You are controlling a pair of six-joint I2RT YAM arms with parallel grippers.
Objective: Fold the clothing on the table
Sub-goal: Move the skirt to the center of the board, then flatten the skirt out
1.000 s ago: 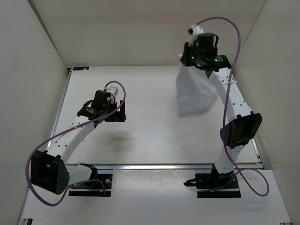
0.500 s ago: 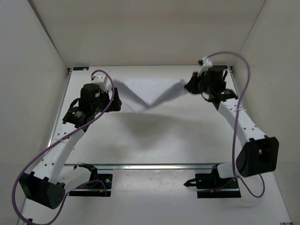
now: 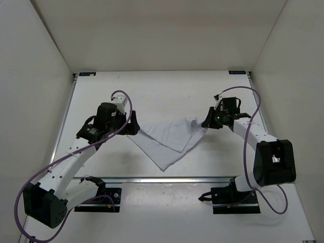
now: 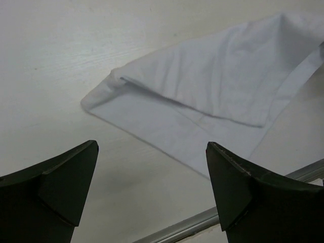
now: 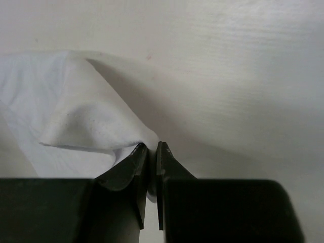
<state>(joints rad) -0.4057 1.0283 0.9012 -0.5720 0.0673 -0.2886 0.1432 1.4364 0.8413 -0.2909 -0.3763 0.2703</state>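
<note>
Clothing (image 3: 169,143) is lying rumpled on table (image 3: 152,91), pre-fold; right gripper (image 5: 152,152) is pinching a corner, left gripper (image 3: 132,125) is hanging wide, empty; next likely needs grabbing opposite corner.

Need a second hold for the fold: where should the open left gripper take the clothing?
Grip the left corner of the clothing, coming from the left over the table. It lies flat, points toward the left gripper, opposite the corner the right gripper pinches.
</note>
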